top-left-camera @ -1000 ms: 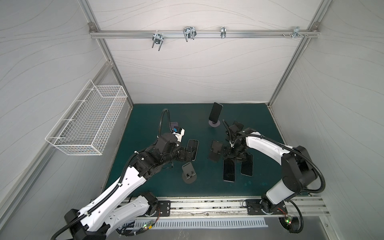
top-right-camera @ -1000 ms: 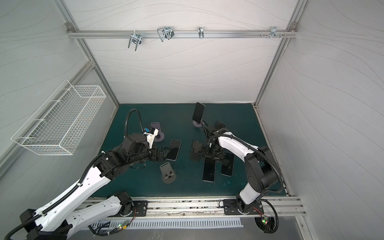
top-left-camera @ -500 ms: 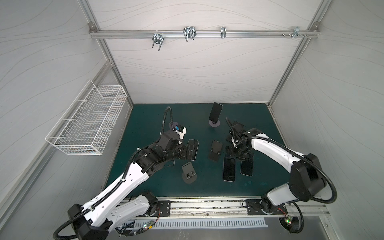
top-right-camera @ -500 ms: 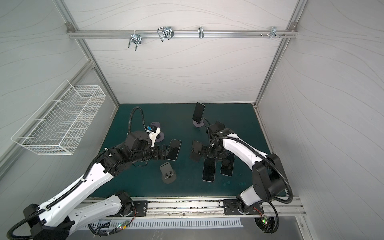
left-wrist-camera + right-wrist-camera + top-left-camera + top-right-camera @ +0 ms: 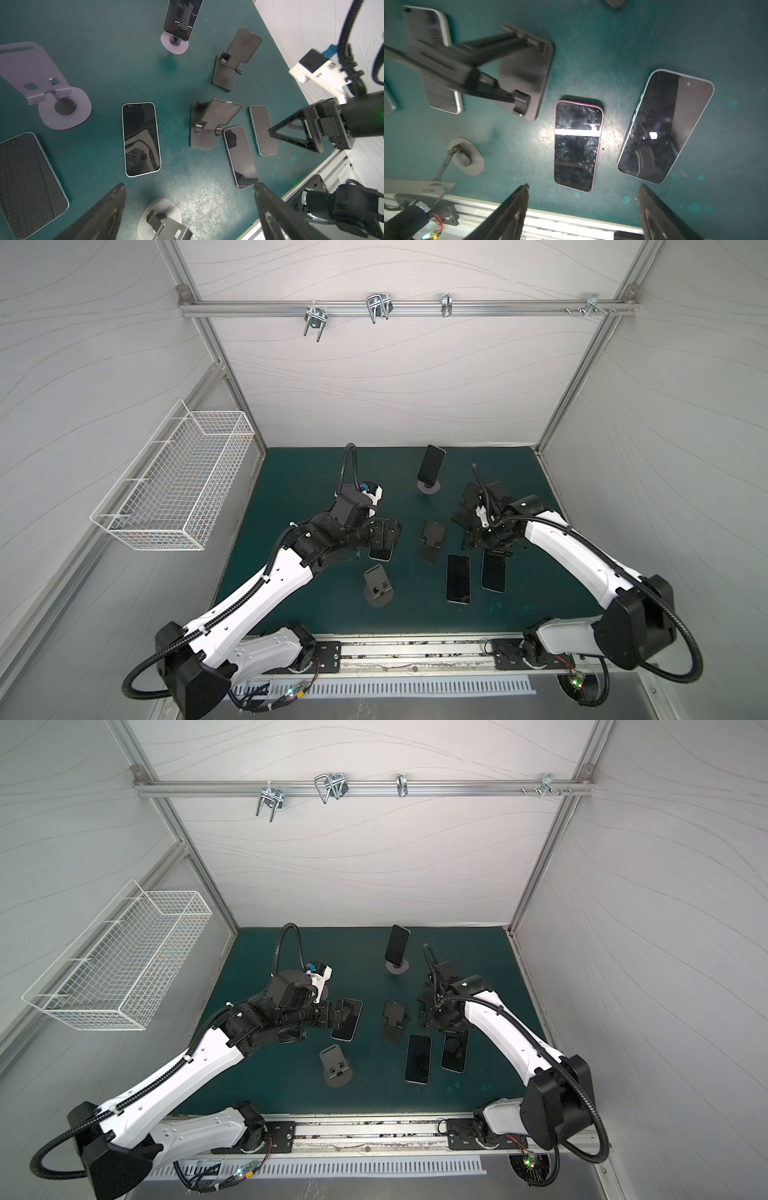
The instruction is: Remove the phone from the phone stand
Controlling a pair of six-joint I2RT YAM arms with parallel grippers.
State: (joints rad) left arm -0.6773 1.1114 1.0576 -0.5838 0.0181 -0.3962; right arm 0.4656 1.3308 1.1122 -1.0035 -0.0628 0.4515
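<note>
My left tool (image 5: pixel 189 185) has edged forward over a flat phone (image 5: pixel 348 1023), wide and empty; my right tool (image 5: pixel 583 185) hangs parted, empty. The phone (image 5: pixel 431 464) still leans on its phone stand (image 5: pixel 429 489), far back.

My left arm (image 5: pixel 257 593) stretches forward and inward from its base. Its wrist is angled so the left gripper (image 5: pixel 189 187) points toward the middle, jaws spread wide with nothing between them. My right arm (image 5: pixel 582 560) folds at a high elbow and reaches in from the other side, the right gripper (image 5: pixel 583 186) aimed downward, jaws apart and empty.
</note>
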